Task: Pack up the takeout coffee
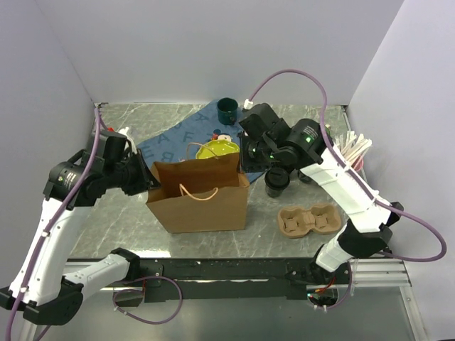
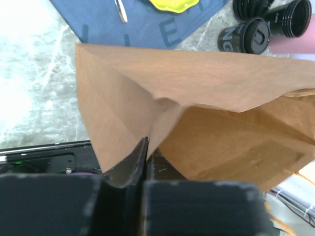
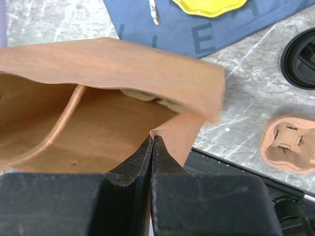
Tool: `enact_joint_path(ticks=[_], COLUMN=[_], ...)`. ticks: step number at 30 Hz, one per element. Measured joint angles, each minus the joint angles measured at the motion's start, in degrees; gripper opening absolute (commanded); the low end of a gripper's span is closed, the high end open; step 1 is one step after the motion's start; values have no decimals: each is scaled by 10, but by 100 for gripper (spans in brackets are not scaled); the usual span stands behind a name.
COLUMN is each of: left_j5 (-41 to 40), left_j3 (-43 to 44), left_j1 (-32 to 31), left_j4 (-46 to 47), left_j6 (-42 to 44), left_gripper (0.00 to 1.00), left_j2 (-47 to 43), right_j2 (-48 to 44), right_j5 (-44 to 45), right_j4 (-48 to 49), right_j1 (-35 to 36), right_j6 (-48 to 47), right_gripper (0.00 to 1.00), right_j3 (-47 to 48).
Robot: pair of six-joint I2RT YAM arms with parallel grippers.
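A brown paper bag (image 1: 202, 206) stands open in the middle of the table. My left gripper (image 1: 147, 177) is shut on the fold of the bag's left side, seen close up in the left wrist view (image 2: 146, 147) against the bag (image 2: 197, 83). At the bag's right corner my right gripper (image 1: 245, 167) is shut on the rim fold (image 3: 153, 142) of the bag (image 3: 98, 64). Takeout coffee cups, black with white lettering, stand right of the bag (image 1: 277, 181); the left wrist view shows one lettered cup (image 2: 244, 35) with two more behind it (image 2: 290, 17).
A brown pulp cup carrier (image 1: 307, 220) lies right of the bag. Behind the bag a blue cloth (image 1: 178, 138) holds a yellow plate (image 1: 217, 149) and a spoon (image 2: 120, 11). A dark green mug (image 1: 227, 110) stands at the back, white sticks (image 1: 352, 150) at the right.
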Motion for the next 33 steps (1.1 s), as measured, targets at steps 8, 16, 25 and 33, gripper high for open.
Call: enact_joint_path(ticks=[8,16,25,33], left_j5=[-18,-5,-15,-32], left_j3=[88,34,42,52], left_j1=[0,0,0,0], left_j4=[-23,-28,-32,-32], left_j6=[10,-4,1,7], left_gripper=[1,57,67,72], left_j2=[28,-6,9,15], right_j2=[-13,-33,-30,-36], right_j5=[-17,-33,-33,-22], right_j4=[0,2,3,4], right_j1=[0,1,1,1], right_j6=[8,17,27,25], right_gripper=[0,39,50,53], right_j3=[16,-24,-27,-15])
